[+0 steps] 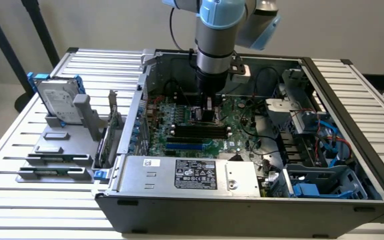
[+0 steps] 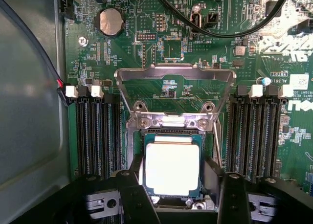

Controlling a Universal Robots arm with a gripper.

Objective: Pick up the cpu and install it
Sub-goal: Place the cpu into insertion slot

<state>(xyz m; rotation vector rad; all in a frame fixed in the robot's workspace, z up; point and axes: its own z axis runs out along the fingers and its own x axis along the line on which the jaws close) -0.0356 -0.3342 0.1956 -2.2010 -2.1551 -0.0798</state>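
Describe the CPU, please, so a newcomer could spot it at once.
Inside the open grey computer case, on the green motherboard, look between the banks of long black memory slots. Next to the silver metal frame lies the small square chip, alone in its flat, shiny silver top.

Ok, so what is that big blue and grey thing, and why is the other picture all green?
The blue and grey thing is a robot arm. It reaches down into an open computer case that stands on a slatted table. That picture comes from a camera standing nearby. The green picture comes from a camera on the arm's wrist, looking at the motherboard, the computer's main board. The shiny square is the cpu, the computer's brain. It lies in its socket, right at the gripper. Whether the gripper holds it, I cannot tell. The socket's metal flap is swung open. On the exterior view's left, a hard drive stands in a grey holder.
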